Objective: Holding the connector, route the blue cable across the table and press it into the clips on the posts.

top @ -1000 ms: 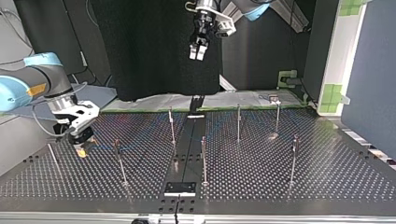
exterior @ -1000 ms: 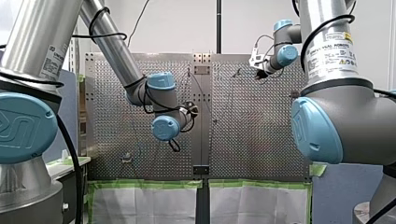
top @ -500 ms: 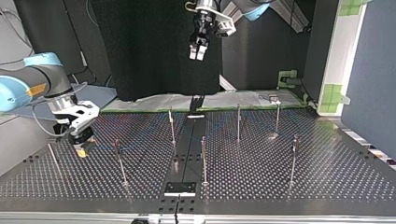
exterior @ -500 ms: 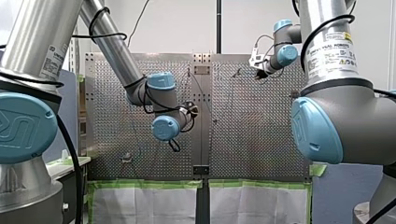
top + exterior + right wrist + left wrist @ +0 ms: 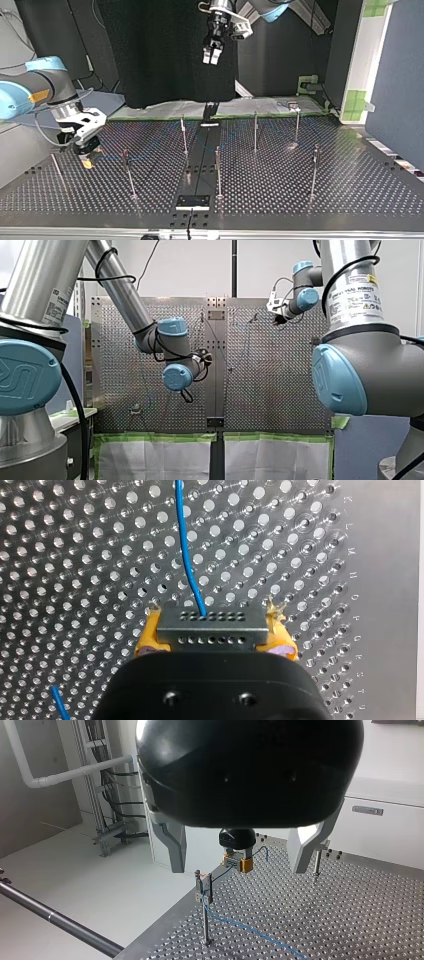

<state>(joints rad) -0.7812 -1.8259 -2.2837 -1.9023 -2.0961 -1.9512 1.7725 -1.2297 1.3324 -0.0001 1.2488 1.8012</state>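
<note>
Blue cable (image 5: 184, 555) routing, early stage
Right jaws clamp the connector (image 5: 212, 625); left jaws spread, empty; next, likely: press cable into clip (image 5: 203, 884).

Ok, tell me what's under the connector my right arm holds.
Under the connector lies the perforated table, with the blue cable leaving it across the holes. The patch directly beneath is hidden.

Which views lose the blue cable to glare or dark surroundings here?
Right wrist view: even light, blue cable and connector plain against the table. Left wrist view: cable plain on the table; a highlight on my left gripper's black housing. Top view: dark table, cable barely shows by my right gripper. Front view: table sheen, cable faintly discernible.
</note>
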